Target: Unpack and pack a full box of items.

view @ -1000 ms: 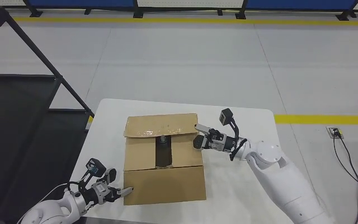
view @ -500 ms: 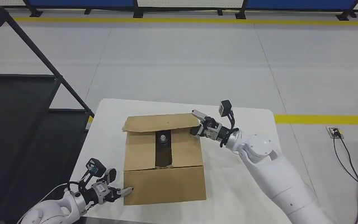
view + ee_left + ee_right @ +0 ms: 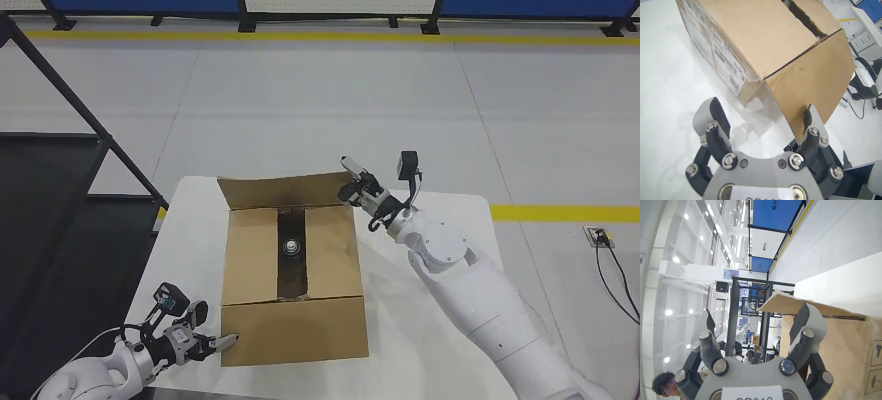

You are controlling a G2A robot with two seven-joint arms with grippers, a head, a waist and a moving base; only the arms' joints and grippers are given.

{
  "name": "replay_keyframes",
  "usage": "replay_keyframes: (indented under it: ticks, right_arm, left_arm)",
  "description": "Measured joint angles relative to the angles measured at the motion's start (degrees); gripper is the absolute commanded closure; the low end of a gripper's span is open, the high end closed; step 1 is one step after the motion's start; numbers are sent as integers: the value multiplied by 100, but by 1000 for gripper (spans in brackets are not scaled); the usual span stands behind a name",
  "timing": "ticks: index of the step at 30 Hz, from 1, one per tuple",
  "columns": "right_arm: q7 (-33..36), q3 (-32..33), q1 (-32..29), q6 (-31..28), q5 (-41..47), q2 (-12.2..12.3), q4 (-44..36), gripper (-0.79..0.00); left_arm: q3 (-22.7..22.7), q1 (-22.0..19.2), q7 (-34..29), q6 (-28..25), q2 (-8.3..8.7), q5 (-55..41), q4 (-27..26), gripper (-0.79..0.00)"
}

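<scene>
Box (image 3: 250, 255) sits mid table (image 3: 190, 230). Our R gripper (image 3: 352, 178), jaws wide, against raised far flap (image 3: 285, 190); L gripper (image 3: 762, 104), jaws wide, touches near flap (image 3: 810, 75). Unclamped, far flap may fall shut.

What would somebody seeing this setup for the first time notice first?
The brown cardboard box in the middle of the white table, its top split along a dark gap with a capped, bottle-like item inside. The right gripper, open, is at the right end of the raised far flap, while the left gripper, also open, sits by the box's near left corner.
</scene>
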Motion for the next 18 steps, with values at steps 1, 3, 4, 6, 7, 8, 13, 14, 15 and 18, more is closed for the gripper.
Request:
replay_keyframes:
  ticks: [1, 3, 4, 6, 7, 8, 13, 14, 15, 18]
  right_arm:
    - [0, 0, 0, 0, 0, 0, 0, -785]
    - [0, 0, 0, 0, 0, 0, 0, -785]
    - [0, 0, 0, 0, 0, 0, 0, -785]
    - [-6, -1, -7, 0, -6, -1, -7, -785]
    - [-79, -12, -41, 19, -41, -12, -53, -785]
    - [-177, -33, -57, 60, -80, -32, -93, -785]
    - [-691, -313, 333, 392, -41, -301, 203, -785]
    - [-796, -386, 450, 451, -44, -367, 350, -785]
    - [-945, -463, 574, 521, -83, -435, 516, -785]
    - [-1458, -739, 982, 749, -196, -695, 1111, -785]
  left_arm:
    - [0, 0, 0, 0, 0, 0, 0, -785]
    - [0, 0, 0, 0, 0, 0, 0, -785]
    - [0, 0, 0, 0, 0, 0, 0, -785]
    - [0, 0, 0, 0, 0, 0, 0, -785]
    - [0, 0, 0, 0, 0, 0, 0, -785]
    - [7, 4, 14, 12, 0, 2, -6, -785]
    - [84, 59, 118, 19, 24, 174, -123, -785]
    - [84, 72, 134, 25, 30, 189, -133, -785]
    - [81, 84, 153, 34, 35, 202, -142, -785]
    - [61, 140, 242, 86, 50, 214, -164, -785]
